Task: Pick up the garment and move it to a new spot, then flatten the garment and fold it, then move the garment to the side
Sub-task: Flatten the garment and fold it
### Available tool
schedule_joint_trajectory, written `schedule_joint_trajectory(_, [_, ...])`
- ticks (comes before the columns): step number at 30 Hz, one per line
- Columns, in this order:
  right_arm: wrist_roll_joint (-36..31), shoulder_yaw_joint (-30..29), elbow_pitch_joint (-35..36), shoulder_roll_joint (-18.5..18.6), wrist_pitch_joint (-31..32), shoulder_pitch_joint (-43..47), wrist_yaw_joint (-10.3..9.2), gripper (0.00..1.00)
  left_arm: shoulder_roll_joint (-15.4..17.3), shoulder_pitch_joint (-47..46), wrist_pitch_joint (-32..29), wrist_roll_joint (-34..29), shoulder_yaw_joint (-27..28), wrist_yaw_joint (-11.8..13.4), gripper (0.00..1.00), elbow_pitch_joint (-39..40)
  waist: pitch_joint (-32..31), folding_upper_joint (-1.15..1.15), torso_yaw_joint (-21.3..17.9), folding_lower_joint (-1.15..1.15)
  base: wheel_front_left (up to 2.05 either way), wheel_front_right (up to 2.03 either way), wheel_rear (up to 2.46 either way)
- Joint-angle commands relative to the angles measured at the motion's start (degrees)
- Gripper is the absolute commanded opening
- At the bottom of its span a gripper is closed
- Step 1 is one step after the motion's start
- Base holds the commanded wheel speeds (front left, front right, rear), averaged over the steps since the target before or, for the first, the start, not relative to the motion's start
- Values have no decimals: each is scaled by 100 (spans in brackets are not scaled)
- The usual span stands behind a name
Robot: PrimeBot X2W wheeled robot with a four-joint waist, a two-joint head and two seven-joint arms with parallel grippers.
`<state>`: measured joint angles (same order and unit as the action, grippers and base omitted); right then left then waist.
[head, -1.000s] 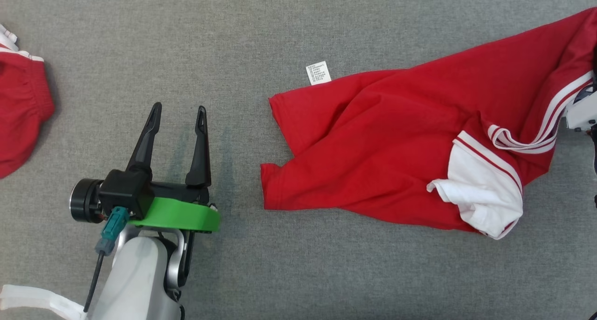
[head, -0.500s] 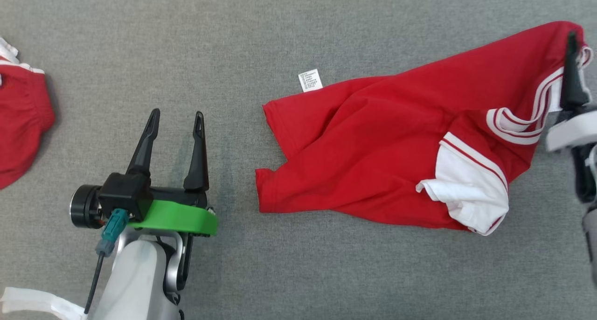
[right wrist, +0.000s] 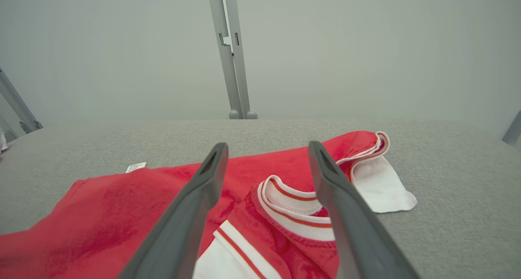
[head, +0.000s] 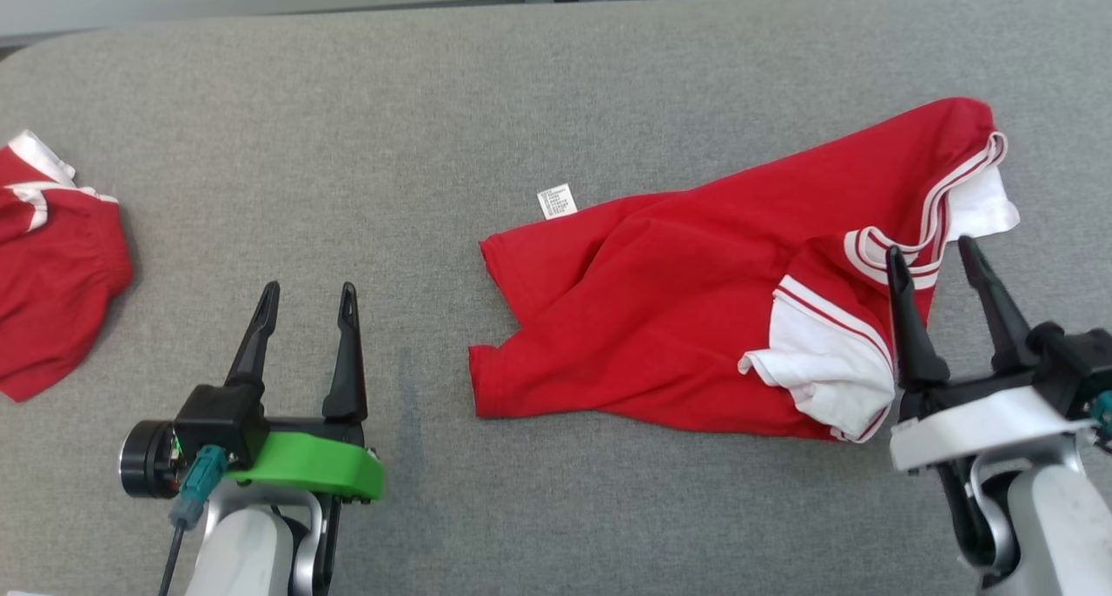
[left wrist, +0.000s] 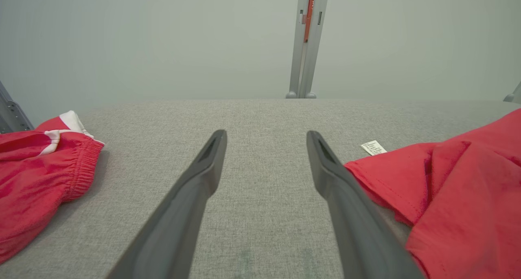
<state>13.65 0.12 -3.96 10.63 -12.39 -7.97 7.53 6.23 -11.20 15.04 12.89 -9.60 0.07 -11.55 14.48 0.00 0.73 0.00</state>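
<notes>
**Lying rumpled at the right gripper's fingertips: a red garment on grey cloth**

A grey table (head: pixel 556 83) is spreading under both arms and running far ahead of the fingertips, where a metal post (left wrist: pixel 305 47) is standing at its back edge. The red garment (head: pixel 660 318) is lying creased and partly doubled over on it. The garment is reaching from just under the right gripper (head: pixel 929 246) across toward the left gripper (head: pixel 310 286), and its nearest hem is lying just beside that gripper's inner finger in the left wrist view.

A second red piece (head: pixel 52 318) with an elastic band is lying well apart on the outer side of the left gripper.

Both grippers are pointing forward with their fingers spread wide, gripping nothing. The left one is hanging over bare cloth. The right one is hanging over the garment's neck end, though whether its fingers are touching the fabric cannot be told.

A white sleeve (head: pixel 830 366) is folding over the red body just inside the right gripper's inner finger. The striped collar (right wrist: pixel 297 222) is curling up between that gripper's two fingers in the right wrist view. A white label (head: pixel 557 202) is lying on the table at the garment's far hem corner, ahead of the gap between the two grippers.
</notes>
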Motion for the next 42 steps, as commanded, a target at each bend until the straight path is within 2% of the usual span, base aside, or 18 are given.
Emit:
schedule_joint_trajectory(1, [-24,18,135,-67,60,174,-8,100,41,96,19,5,15,34,100,-21,-215,0,-60,0,0,0,0])
schedule_joint_trajectory(10, [-6,252,706,-330,363,766,-8,100,87,360,-16,89,5,78,100,-42,-494,0,-57,0,0,0,0])
schedule_joint_trajectory(19, [17,435,708,-208,632,945,-8,100,106,345,-43,115,-52,93,100,8,-514,0,-35,0,0,0,0])
schedule_joint_trajectory(24, [12,688,476,-32,890,970,-8,100,93,200,-45,118,-85,105,100,35,-362,0,8,0,0,0,0])
schedule_joint_trajectory(34, [-198,1018,-425,327,1305,401,-8,100,-25,-54,1,137,-190,69,100,-27,11,0,124,0,0,0,0])
schedule_joint_trajectory(35, [-179,1041,-551,325,1344,296,-8,45,-35,-82,10,139,-194,61,100,-53,50,0,134,0,0,0,0])
schedule_joint_trajectory(36, [-163,1036,-609,316,1361,254,-8,0,-38,-97,14,141,-191,60,100,-65,65,0,136,0,0,0,0])
schedule_joint_trajectory(42, [74,807,-501,167,851,176,-8,0,-14,-116,17,138,-130,65,100,-108,63,0,64,0,0,0,0])
